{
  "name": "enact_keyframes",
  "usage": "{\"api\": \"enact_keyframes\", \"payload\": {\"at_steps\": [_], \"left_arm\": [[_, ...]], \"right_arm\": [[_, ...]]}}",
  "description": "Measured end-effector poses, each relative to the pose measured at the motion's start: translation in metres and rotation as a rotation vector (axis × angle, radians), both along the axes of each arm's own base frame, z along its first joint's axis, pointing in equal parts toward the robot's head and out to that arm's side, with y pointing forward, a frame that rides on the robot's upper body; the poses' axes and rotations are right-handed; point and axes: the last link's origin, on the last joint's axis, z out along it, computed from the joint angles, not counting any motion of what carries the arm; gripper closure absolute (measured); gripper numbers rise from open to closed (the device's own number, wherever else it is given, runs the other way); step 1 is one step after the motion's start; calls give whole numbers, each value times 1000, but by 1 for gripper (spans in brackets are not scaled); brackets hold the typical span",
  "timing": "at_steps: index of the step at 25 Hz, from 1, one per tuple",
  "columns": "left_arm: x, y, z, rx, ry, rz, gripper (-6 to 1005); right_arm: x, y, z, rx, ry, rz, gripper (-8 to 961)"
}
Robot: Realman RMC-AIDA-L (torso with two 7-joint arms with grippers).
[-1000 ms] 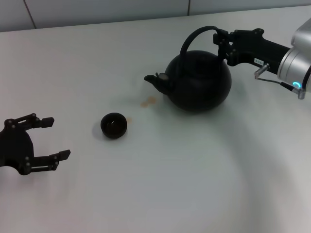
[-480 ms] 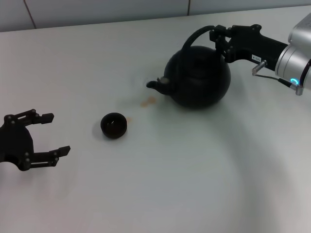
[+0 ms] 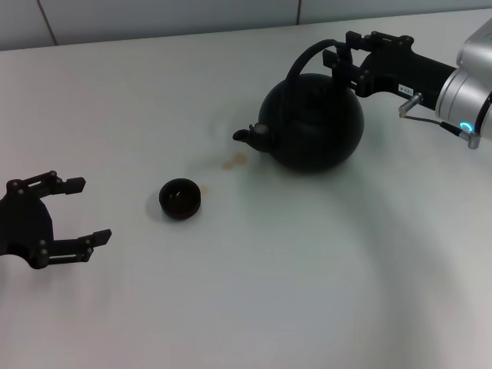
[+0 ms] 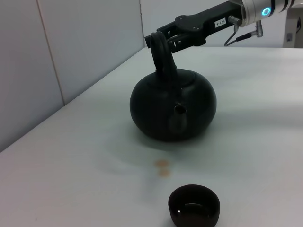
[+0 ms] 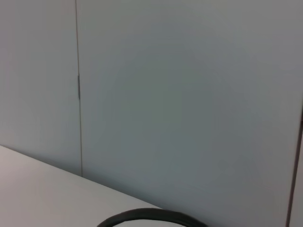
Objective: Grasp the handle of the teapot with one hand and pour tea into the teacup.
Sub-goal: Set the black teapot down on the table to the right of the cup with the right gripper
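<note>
The black teapot (image 3: pixel 311 123) stands upright on the white table, its spout (image 3: pixel 246 135) pointing toward the teacup. It also shows in the left wrist view (image 4: pixel 173 106). My right gripper (image 3: pixel 340 46) is at the top of the arched handle (image 3: pixel 304 58), with its fingers spread on either side of it. The handle's arc shows in the right wrist view (image 5: pixel 151 215). The small black teacup (image 3: pixel 181 198) sits left of the teapot, with liquid in it (image 4: pixel 194 205). Pale-brown tea drops (image 3: pixel 234 161) lie between them. My left gripper (image 3: pixel 95 210) is open and empty at the far left.
The white table (image 3: pixel 269 269) runs to a grey panelled wall (image 3: pixel 154 15) at the back. The right arm's silver wrist (image 3: pixel 469 100) reaches in from the right edge.
The teapot has shifted only slightly. The right gripper's fingers have spread at the handle. The left arm has barely moved.
</note>
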Motion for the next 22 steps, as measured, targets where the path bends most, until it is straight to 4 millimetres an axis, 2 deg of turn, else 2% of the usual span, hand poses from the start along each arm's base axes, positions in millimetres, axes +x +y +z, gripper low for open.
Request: {"api": "enact_keyframes", "payload": {"at_steps": [2, 7, 12, 18, 22], "left_arm": [[0, 0, 0, 0, 0, 0, 126], [0, 0, 0, -1, -1, 1, 126], [-1, -2, 0, -4, -4, 2, 128], [0, -3, 1, -3, -13, 1, 128], [1, -2, 1, -6, -13, -2, 128]], "right_arm": [[0, 0, 0, 0, 0, 0, 465], [2, -4, 0, 0, 5, 2, 465], [6, -21, 0, -16, 31, 43, 466], [20, -52, 6, 64, 82, 98, 466], [25, -64, 6, 88, 116, 111, 465]]}}
